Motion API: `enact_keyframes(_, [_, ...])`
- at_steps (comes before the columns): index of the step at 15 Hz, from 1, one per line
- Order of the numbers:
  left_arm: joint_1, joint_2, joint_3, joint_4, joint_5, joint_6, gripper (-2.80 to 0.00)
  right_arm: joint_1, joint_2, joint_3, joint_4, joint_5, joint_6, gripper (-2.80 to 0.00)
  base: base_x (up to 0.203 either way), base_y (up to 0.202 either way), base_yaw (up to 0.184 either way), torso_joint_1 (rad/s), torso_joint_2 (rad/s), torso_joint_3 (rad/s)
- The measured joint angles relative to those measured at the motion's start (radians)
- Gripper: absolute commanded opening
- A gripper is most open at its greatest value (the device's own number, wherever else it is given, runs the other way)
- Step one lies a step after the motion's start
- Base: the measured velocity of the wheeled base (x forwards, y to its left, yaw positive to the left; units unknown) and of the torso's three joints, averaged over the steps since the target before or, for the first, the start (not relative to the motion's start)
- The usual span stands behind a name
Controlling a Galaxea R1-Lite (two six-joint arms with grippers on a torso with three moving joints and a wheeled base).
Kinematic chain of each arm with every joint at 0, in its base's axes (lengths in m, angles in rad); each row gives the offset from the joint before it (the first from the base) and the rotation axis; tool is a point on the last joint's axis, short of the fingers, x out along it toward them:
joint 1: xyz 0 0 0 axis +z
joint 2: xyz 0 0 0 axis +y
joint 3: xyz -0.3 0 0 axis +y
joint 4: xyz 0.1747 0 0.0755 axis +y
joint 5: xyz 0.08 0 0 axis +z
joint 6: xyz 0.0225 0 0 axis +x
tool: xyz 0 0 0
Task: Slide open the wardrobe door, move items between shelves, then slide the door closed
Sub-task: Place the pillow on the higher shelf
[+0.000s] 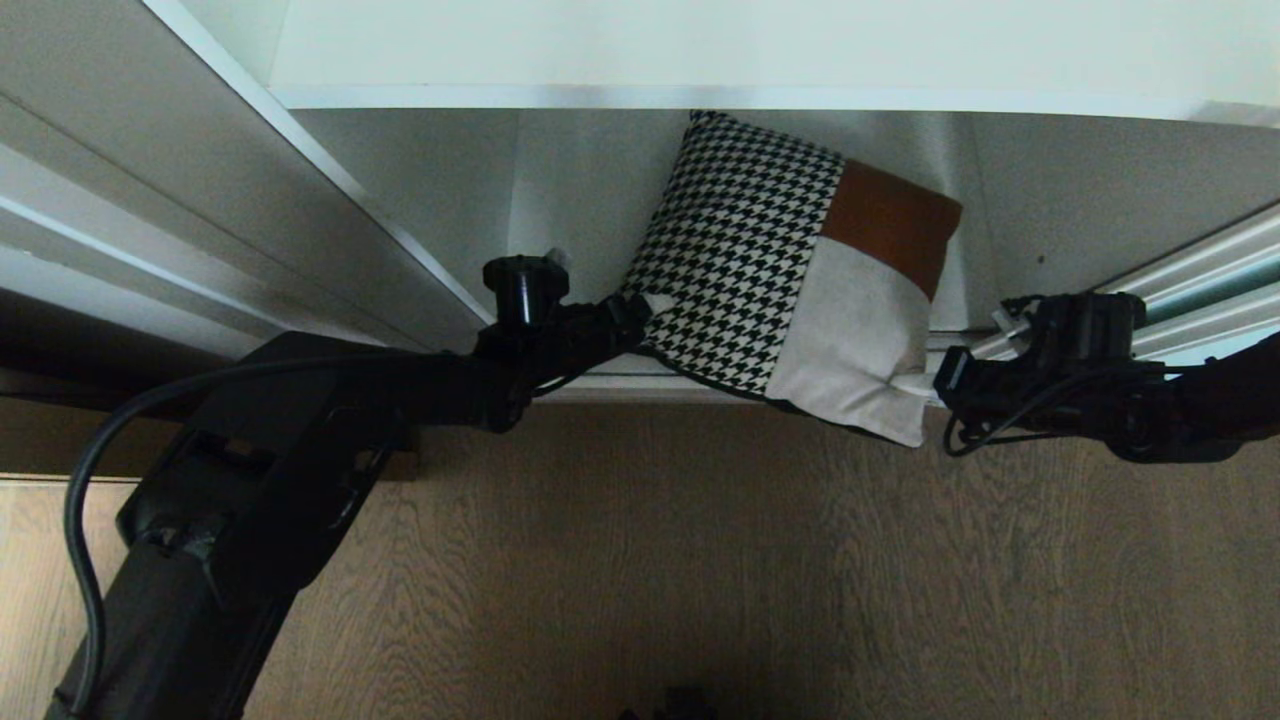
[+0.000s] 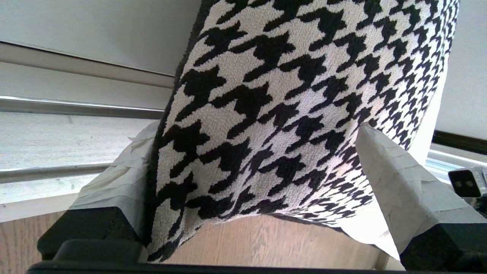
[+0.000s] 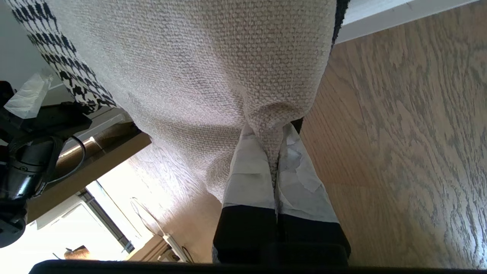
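A: How are the two arms posed?

B: Both are reached in low from opposite sides toward the cushion [image 1: 790, 290]. The left arm is stretched up from the lower left, a black cable looped along it, and the left gripper [image 1: 640, 305] is brought to the cushion's houndstooth edge. The right arm is held nearly level from the right, with the right gripper [image 1: 915, 385] at the cushion's lower cream corner.

A: What is seen of the gripper states?

B: In the left wrist view the left gripper [image 2: 251, 182] is spread wide, its tape-wrapped fingers [image 2: 395, 179] set on either side of the houndstooth panel; whether the fabric is actually pressed by them cannot be told for certain. In the right wrist view the right gripper [image 3: 277, 171] is clamped tight, a pinched fold of the cream fabric being held between its fingers.

A: And the cushion itself?

B: It is stood tilted on the lowest shelf [image 1: 450, 180] of the wardrobe, its top corner tucked under the white board above and its lower corner hung out past the shelf's front edge over the wooden floor [image 1: 640, 560]. A black-and-white houndstooth weave, a smooth brown patch and a coarse cream patch are shown, edged in dark piping.

A: Where is the sliding wardrobe door [image 1: 1215, 285]?

B: Only a strip of aqua glass in pale metal rails is seen at the far right, just behind the right gripper.
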Motion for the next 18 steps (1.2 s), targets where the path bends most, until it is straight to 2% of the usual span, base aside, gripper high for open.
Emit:
enact_keyframes(3, [-0.002,0.011,-0.001,-0.005,-0.001,0.002,0.00,0.000,0.003,0.002,-0.001,0.000,0.000,-2.80,0.000,0.000,0.000,0.000,0.00,0.000])
enact_keyframes(4, [-0.002,0.016,-0.001,-0.005,-0.002,0.003,-2.80,0.000,0.004,0.003,-0.001,0.000,-0.001,-2.80,0.000,0.000,0.000,0.000,0.00,0.000])
enact_keyframes(8, [-0.002,0.027,-0.003,-0.002,-0.025,0.005,-2.80,0.000,0.002,0.004,-0.001,0.001,-0.001,-2.80,0.000,0.000,0.000,0.000,0.00,0.000])
enact_keyframes(13, [-0.002,0.033,0.001,-0.006,-0.019,0.005,-2.80,0.000,0.005,0.002,-0.001,0.003,0.000,-2.80,0.000,0.000,0.000,0.000,0.00,0.000])
enact_keyframes(16, [-0.003,0.024,0.013,0.021,0.034,0.004,-2.80,0.001,0.008,0.002,-0.001,0.008,0.000,-2.80,0.000,0.000,0.000,0.000,0.00,0.000])
enact_keyframes(18, [-0.005,0.001,0.044,0.045,0.044,0.003,-2.80,0.003,0.004,0.003,-0.001,0.009,0.001,-2.80,0.000,0.000,0.000,0.000,0.00,0.000])
